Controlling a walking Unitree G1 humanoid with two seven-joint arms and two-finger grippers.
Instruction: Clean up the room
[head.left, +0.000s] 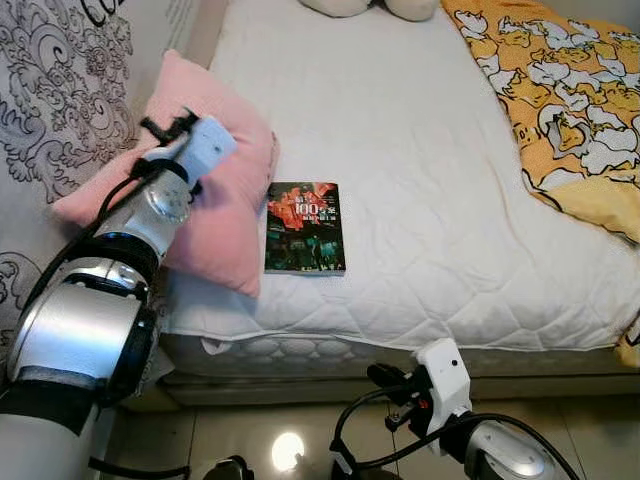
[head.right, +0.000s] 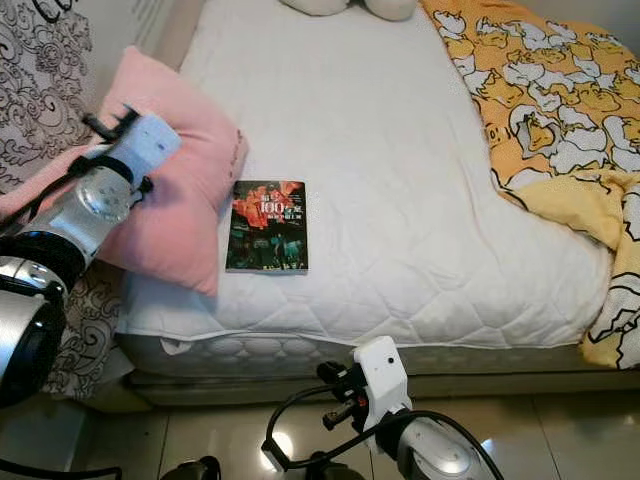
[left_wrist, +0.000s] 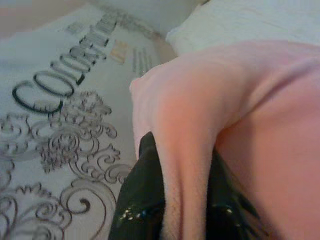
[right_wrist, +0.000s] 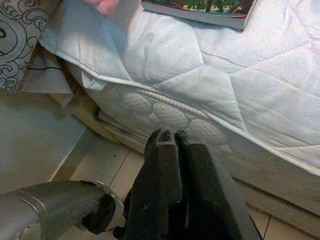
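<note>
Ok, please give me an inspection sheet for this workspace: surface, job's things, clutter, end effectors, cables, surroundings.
Surface: bed with white quilted mattress cover, mostly bare in the middle.
Job's things: pink pillow at the bed's left edge, partly overhanging; book lying flat beside it, near the front edge.
Clutter: yellow duck-print blanket bunched along the bed's right side; pale stuffed toy at the far end.
End effectors: left end effector pinching a fold of the pink pillow; right end effector closed, low before the bed, holding nothing.
Cables: black cables on the robot's own arms.
Surroundings: patterned fabric left of the bed; tiled floor in front.
</note>
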